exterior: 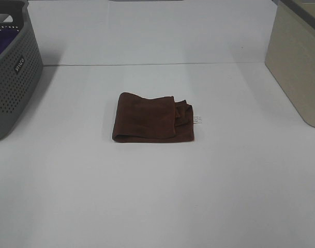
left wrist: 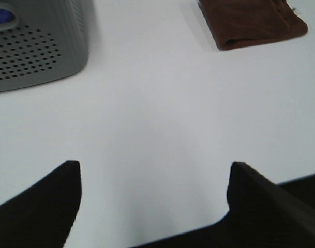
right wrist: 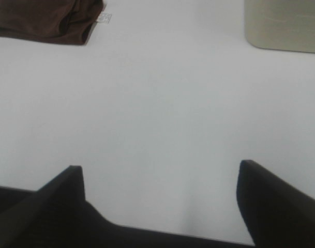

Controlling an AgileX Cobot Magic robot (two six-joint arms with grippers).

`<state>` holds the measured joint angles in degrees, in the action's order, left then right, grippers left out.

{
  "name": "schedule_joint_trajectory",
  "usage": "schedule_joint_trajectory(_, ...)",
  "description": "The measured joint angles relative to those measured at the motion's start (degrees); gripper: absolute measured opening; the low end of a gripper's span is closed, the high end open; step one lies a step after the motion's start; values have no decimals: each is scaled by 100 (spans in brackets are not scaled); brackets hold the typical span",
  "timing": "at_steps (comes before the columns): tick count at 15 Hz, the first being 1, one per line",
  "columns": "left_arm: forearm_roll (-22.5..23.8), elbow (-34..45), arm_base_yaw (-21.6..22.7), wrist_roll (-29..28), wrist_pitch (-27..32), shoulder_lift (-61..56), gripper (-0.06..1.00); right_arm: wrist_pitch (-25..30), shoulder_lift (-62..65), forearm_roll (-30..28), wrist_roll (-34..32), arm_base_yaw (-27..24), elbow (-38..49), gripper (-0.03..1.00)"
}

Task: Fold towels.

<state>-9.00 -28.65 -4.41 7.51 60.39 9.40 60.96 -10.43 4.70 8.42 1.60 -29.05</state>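
The dark brown towel [exterior: 152,118] lies folded into a small rectangle in the middle of the white table, with its small white tag [exterior: 197,120] at the right edge. It also shows in the left wrist view [left wrist: 253,23] and the right wrist view [right wrist: 46,19]. Neither gripper shows in the exterior high view. My left gripper [left wrist: 154,181] is open and empty over bare table, well back from the towel. My right gripper [right wrist: 160,181] is open and empty too, also well back from it.
A grey perforated basket [exterior: 12,72] stands at the far left with a purple cloth [exterior: 3,42] inside; it also shows in the left wrist view [left wrist: 35,46]. A beige bin [exterior: 297,67] stands at the far right and shows in the right wrist view [right wrist: 284,23].
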Motion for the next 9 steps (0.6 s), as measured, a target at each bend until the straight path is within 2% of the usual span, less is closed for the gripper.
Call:
schedule_joint_trajectory(4, 0, 0, 550, 0, 0, -808, 74, 0, 756, 0, 0, -201, 0, 76)
schedule_joint_trajectory(9, 0, 0, 573, 0, 6, -963, 74, 6, 1077, 0, 0, -201, 6, 76)
